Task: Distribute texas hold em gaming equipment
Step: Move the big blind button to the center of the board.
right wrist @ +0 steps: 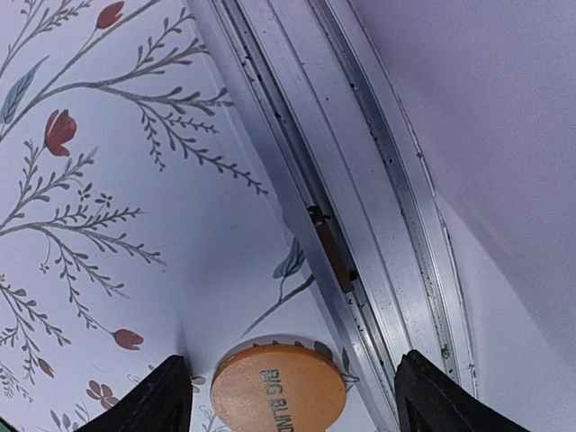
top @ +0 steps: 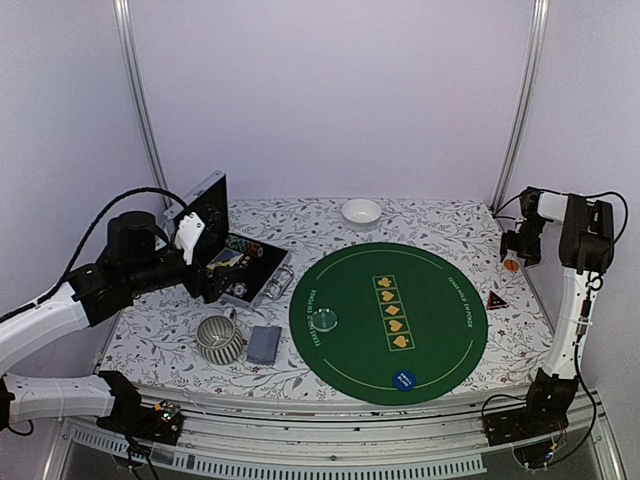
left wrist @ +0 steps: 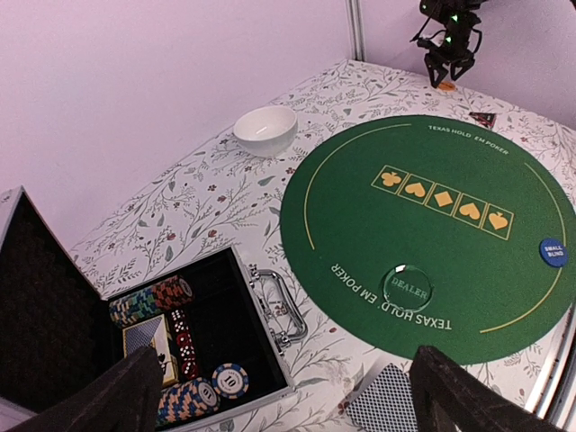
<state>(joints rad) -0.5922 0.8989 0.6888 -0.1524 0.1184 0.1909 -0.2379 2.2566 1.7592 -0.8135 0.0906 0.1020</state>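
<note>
On the flowered cloth we count one round green felt mat (top: 440, 300), carrying one clear round dealer button (left wrist: 407, 288) and one blue round small-blind button (left wrist: 552, 252) at its rim. Off the mat lie one orange round big-blind button (right wrist: 278, 389), one small red triangular marker (top: 496, 300) and one pack of grey-blue-backed playing cards (top: 264, 344) beside one ribbed grey mug (top: 220, 338). One small white bowl (top: 361, 212) stands at the far edge.

The open metal case (left wrist: 270, 297) holds two rows of striped chips (left wrist: 151, 301), one flat stack, red dice (left wrist: 183, 346) and a second pack. Its near left corner is hidden behind the fingers, and the marker's print is too small to read.

The left gripper (left wrist: 286, 378) hangs spread wide above the case, empty. The right gripper (right wrist: 294, 355) has its jaws apart on either side of the orange button, touching neither edge.
</note>
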